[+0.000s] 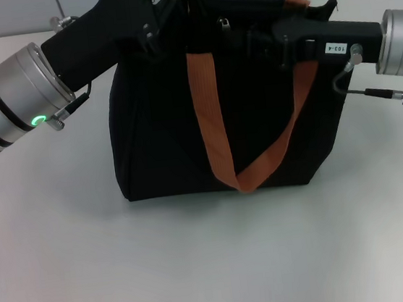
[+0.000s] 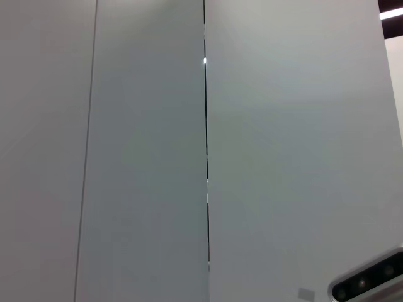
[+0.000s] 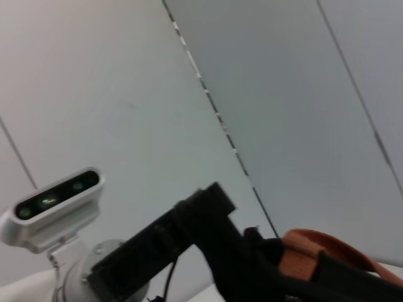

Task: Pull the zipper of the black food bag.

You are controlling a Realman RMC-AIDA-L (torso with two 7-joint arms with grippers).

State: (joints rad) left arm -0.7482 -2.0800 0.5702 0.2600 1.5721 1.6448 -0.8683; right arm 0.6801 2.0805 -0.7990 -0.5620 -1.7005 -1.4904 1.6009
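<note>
Bag: the black food bag (image 1: 185, 138) is standing on the worktop (image 1: 200, 268) | Zipper: zipper (image 1: 224, 23) is lying on top, between both arms | Pincers: left pincer (image 1: 170, 1) and right pincer (image 1: 258, 42) are reaching the top edge; grip state I cannot tell | Risk: the strap (image 1: 213, 120) may be getting caught, and soft fabric may be folding while pulling.

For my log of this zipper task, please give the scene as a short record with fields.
surface: white table
bag: black food bag, upright, mid table
strap: orange strap hangs down the front
zipper: small silver tab at the top edge
left gripper: at the bag's top, left end
right gripper: at the bag's top, right side
</note>
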